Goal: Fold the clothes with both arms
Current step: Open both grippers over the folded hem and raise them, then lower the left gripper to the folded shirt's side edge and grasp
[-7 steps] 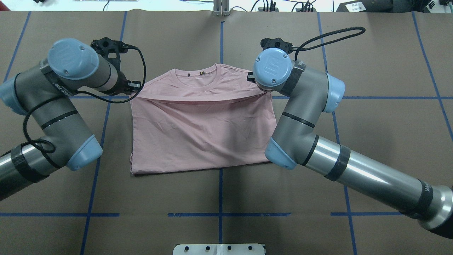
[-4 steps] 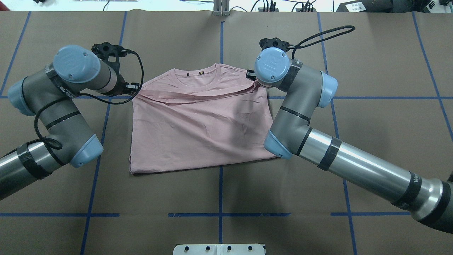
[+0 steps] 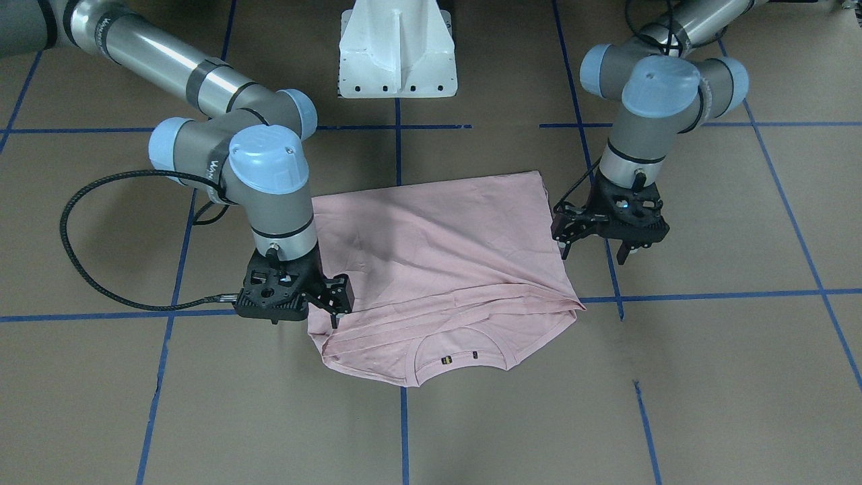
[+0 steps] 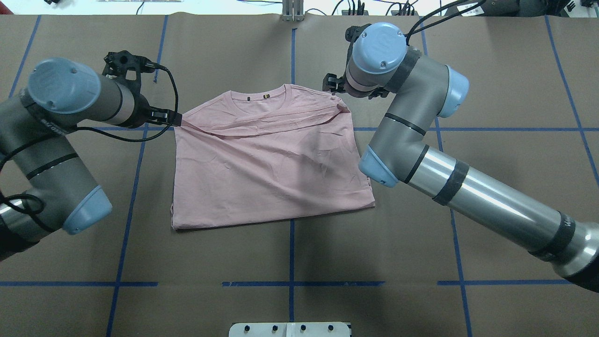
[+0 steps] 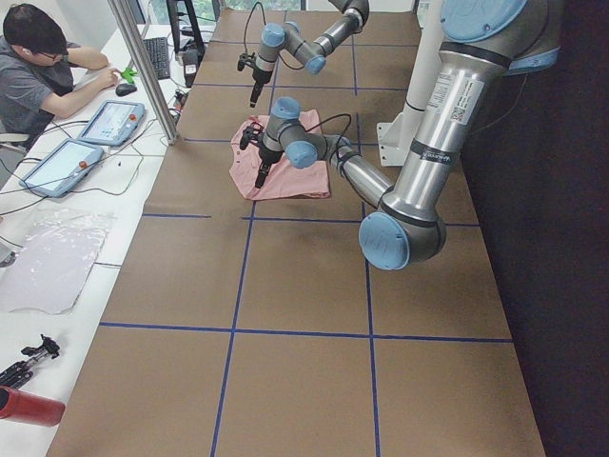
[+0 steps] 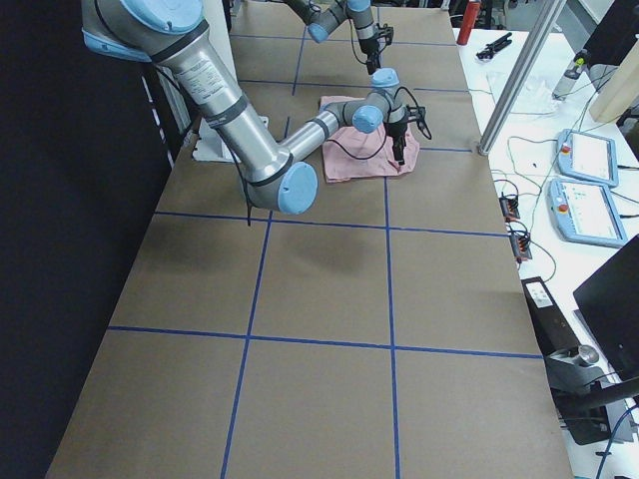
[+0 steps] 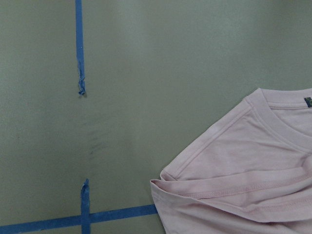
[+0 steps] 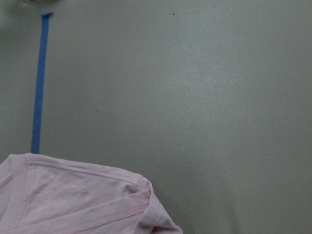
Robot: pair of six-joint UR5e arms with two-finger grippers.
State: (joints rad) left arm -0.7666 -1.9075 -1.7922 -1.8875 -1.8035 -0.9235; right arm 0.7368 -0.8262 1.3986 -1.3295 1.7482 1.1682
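The pale pink T-shirt [image 4: 266,173] lies on the brown table, folded so its lower part reaches up to just below the round collar [image 4: 264,100]. Its print is hidden. My left gripper [image 4: 174,118] hovers open beside the shirt's left shoulder corner, its fingers apart in the front-facing view [image 3: 591,250]. My right gripper [image 4: 329,83] is open and raised, just beyond the right shoulder corner; it also shows in the front-facing view [image 3: 337,306]. Neither holds cloth. The wrist views show only shirt corners [image 7: 243,175] [image 8: 73,200] lying on the table.
The white pedestal base [image 3: 397,47] stands at the robot's side of the table. Blue tape lines [image 4: 291,56] cross the brown surface. A black cable loop [image 3: 87,256] hangs by the right wrist. An operator [image 5: 38,57] sits at a side desk with tablets.
Both grippers let go of the folded edge, which dropped onto the shirt below the collar. The right gripper rose and moved toward the far side; the left arm drew back to the left.
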